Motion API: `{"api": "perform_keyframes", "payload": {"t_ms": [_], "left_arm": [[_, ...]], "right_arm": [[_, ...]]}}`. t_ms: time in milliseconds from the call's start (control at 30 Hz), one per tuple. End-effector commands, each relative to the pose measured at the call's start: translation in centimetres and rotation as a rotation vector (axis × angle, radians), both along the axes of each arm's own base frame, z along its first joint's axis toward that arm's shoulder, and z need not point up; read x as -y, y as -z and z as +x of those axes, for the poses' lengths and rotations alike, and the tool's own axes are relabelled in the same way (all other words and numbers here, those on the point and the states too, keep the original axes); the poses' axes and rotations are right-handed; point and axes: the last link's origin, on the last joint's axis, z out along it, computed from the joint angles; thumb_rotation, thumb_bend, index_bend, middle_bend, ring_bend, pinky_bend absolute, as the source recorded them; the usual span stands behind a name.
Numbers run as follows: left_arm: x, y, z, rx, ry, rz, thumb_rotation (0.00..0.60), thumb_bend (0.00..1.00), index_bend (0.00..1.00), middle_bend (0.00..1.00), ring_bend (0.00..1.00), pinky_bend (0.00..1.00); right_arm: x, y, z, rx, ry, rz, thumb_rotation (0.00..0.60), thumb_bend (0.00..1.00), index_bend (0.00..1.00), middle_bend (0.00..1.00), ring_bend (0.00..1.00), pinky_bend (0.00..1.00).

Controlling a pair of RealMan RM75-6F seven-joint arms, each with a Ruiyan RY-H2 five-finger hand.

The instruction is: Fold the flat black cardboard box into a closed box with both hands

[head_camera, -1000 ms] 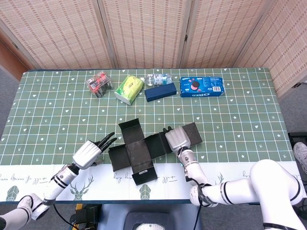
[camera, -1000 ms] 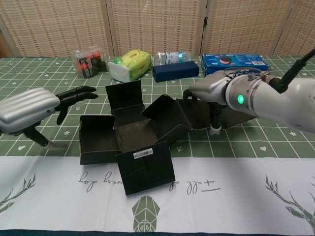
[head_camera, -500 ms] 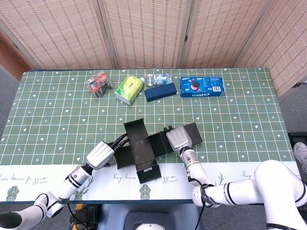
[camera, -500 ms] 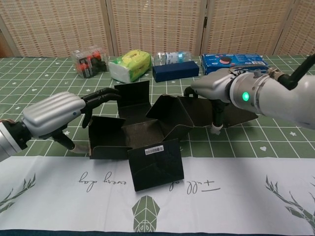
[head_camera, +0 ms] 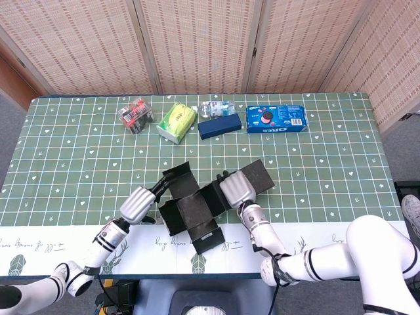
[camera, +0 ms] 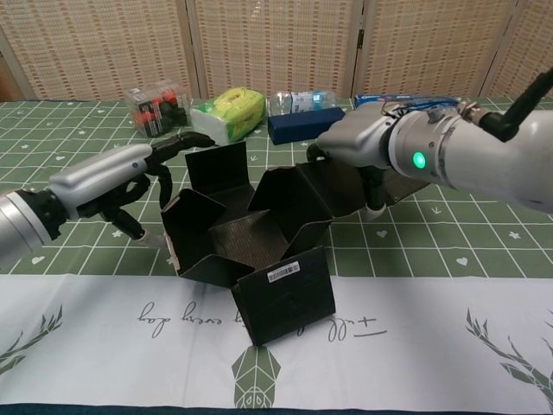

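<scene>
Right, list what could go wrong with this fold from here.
1. The black cardboard box is only half raised; if the left hand at its left flap slips off, that flap may spring flat.
2. The right hand pressing the right flap could push the box toward the table edge.
3. The labelled front flap sits unsupported.

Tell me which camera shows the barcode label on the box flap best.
The chest view: the label faces that camera on the near flap of the black box, stripes visible. The head view shows it only as a small pale patch from above.
</scene>
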Motion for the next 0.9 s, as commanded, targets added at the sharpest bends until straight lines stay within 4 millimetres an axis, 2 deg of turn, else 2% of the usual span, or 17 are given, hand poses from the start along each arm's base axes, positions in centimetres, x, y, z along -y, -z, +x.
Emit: {"api": "perform_keyframes", "payload": {"t_ms": [33,500,900], "left_arm": [[-0.3,-0.2,0.3,0.028,-0.026,-0.026,0.6,0.11,0.0,0.0,0.52,0.87],[-0.5,0.1,1.9,0.133,-0.068,-0.184,0.6,0.11,0.0,0.0,0.54,0.88],[-0.4,0.2,1.9,0.198,-0.145,-0.366,0.6,0.11,0.03,0.0,0.57,0.88]], "right_arm": [[-0.1,0.0,0.7,-0.021,-0.018,0.004,0.6,0.26,0.18,0.3,0.82,0.98],[-0.9,0.3,2.7,-0.141,-0.151,0.012,0.6,0.26,0.18,0.31,0.82,0.98],[-1.2,0.3,3.8,-0.184,-0.211,0.016,0.6,0.26,0.19,0.31,0.83,0.98]]}}
